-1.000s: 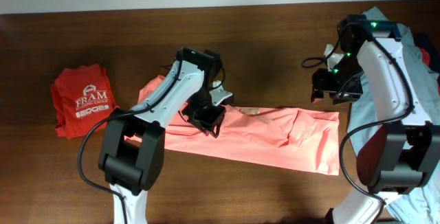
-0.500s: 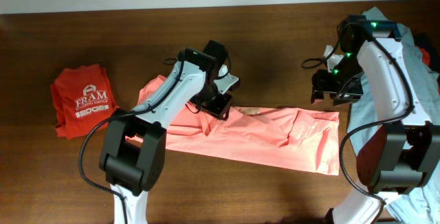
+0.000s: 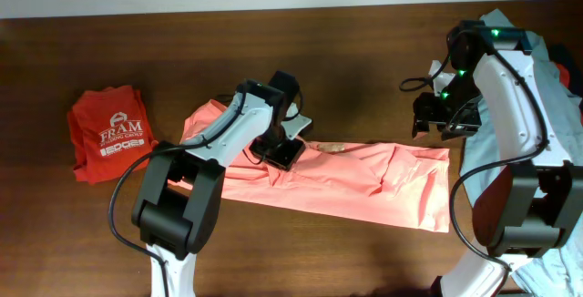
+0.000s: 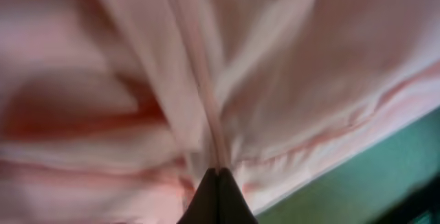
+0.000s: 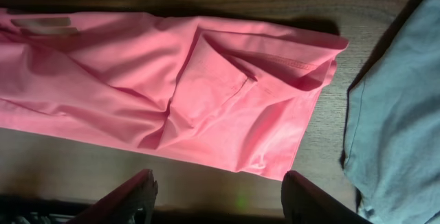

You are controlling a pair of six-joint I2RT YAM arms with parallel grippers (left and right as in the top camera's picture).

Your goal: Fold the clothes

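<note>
Pink top (image 3: 364, 183): lies as a long band across the counter (image 3: 346, 69), apparently partly folded.
Left hand (image 3: 282, 151): fingers together, pinching a ridge of cloth in the middle of the band's width, probably to lift it over.
Left arm: stretched forward, wrist tipped down onto the cloth.
Right hand (image 3: 442, 119): fingers apart, empty, raised above the band's right end, likely waiting.

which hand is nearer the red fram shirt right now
Left. The left hand is closed on the pink top, a short way right of the red FRAM shirt. The right hand hangs open far off, near the top's right end, by the grey-blue garment.
</note>
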